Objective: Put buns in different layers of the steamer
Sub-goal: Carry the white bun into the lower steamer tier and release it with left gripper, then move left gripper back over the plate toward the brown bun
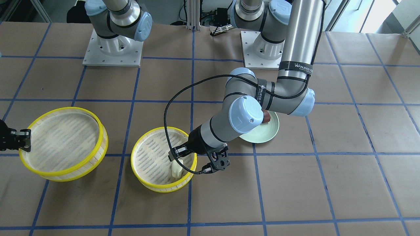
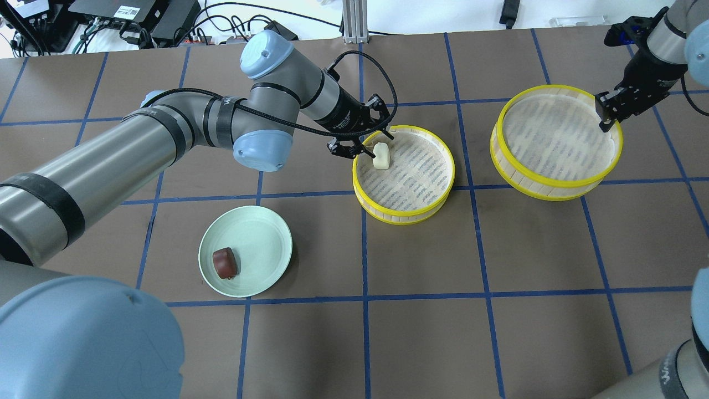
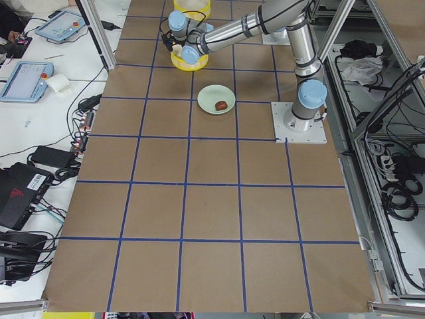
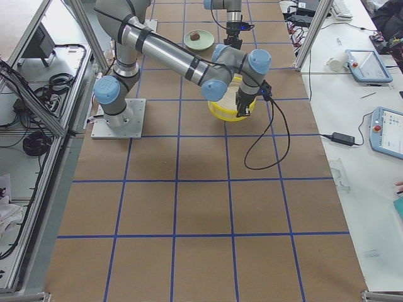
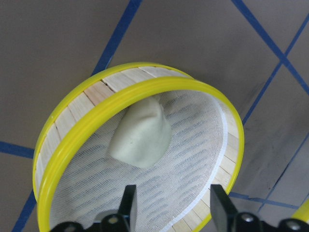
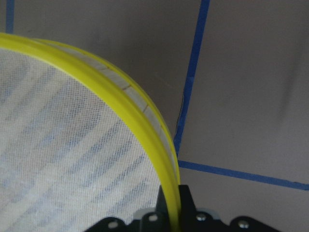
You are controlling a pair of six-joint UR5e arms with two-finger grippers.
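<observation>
Two buns: the creamy white oblong bun (image 2: 381,155) lies in the central yellow-rimmed slatted steamer tray (image 2: 416,178) under the left arm's released jaws; the reddish-brown bun (image 2: 225,262) sits on one pale green round plate (image 2: 260,244). The right arm's jaws clench the second steamer tray (image 2: 554,133) by its rim

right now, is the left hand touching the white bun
Apart. In the left wrist view the left hand is open, and bare mesh of the steamer layer shows between its fingertips and the white bun.

A robotics lab: teach pendants (image 4: 368,65), cable bundles (image 3: 392,193), aluminium framing (image 4: 308,38) around gridded table (image 2: 421,343).
</observation>
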